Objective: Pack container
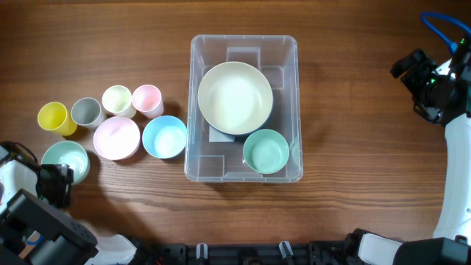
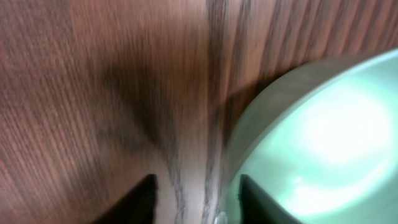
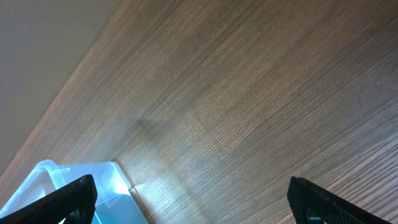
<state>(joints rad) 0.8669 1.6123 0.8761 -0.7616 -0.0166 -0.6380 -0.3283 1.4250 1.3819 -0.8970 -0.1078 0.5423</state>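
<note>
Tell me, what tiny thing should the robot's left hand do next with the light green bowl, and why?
Probably close the left gripper on the rim of the mint bowl. In the left wrist view its fingers stand open and the bowl's rim seems to lie between them, and the overhead view shows this bowl sitting outside the container, so a grip looks like the step before lifting.

In the container (image 1: 193, 110): we find a large bowl (image 1: 235, 97), with a smaller bowl (image 1: 266, 151) before it.
On the worktop (image 1: 353, 110): we see cups (image 1: 118, 101) behind bowls (image 1: 164, 137), left of the container.

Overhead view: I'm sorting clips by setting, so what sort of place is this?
Likely a robot test bench: wooden table, left arm and right arm at its edges, bowls lined beside a clear container.
</note>
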